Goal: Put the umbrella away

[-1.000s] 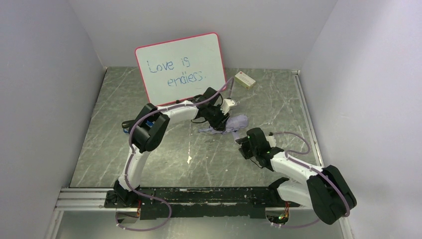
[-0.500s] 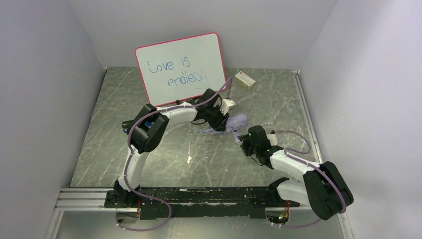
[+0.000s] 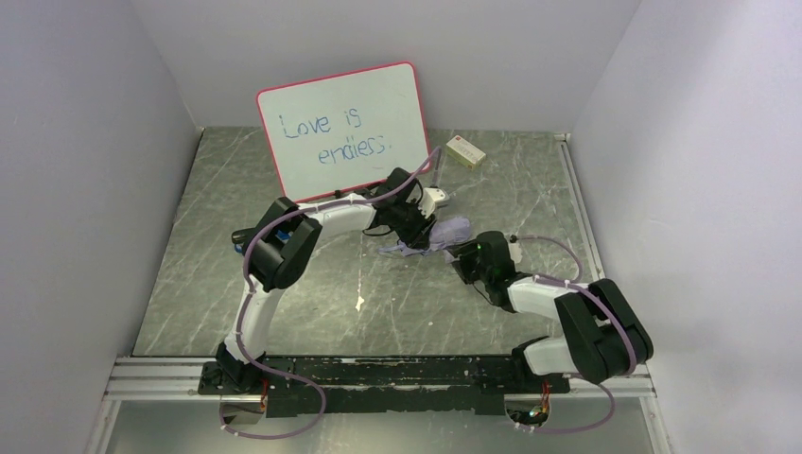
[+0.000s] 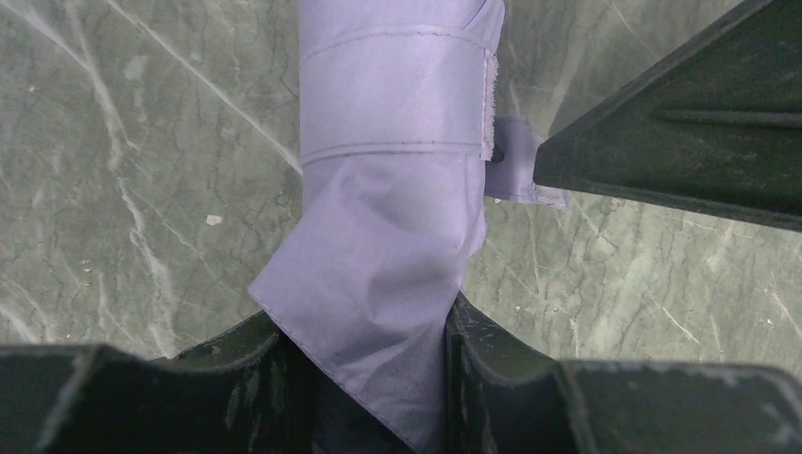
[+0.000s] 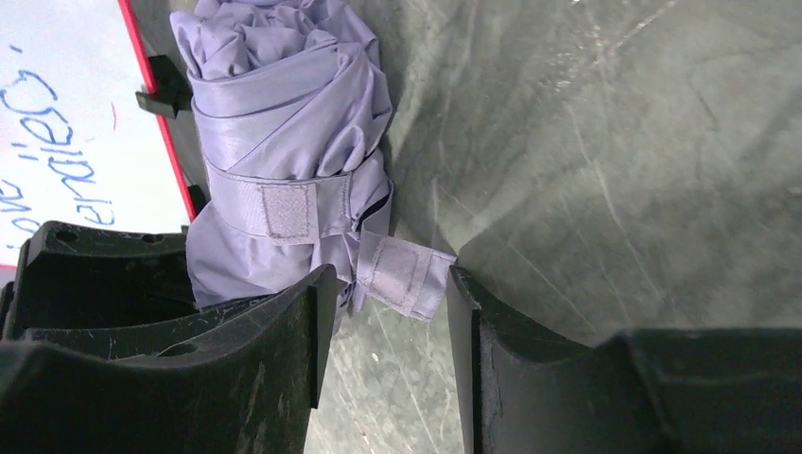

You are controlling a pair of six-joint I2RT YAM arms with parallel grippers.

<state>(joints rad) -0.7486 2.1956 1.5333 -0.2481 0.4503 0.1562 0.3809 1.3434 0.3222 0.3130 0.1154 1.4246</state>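
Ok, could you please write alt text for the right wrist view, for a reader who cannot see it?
The right gripper, jaws open, has the loose strap tab of the rolled lavender umbrella between its fingers. The umbrella lies on the marbled table, beside a red-framed whiteboard.

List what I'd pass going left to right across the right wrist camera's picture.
Red-framed whiteboard → pale lavender folded fabric umbrella → loose strap end → grey marble-patterned table.
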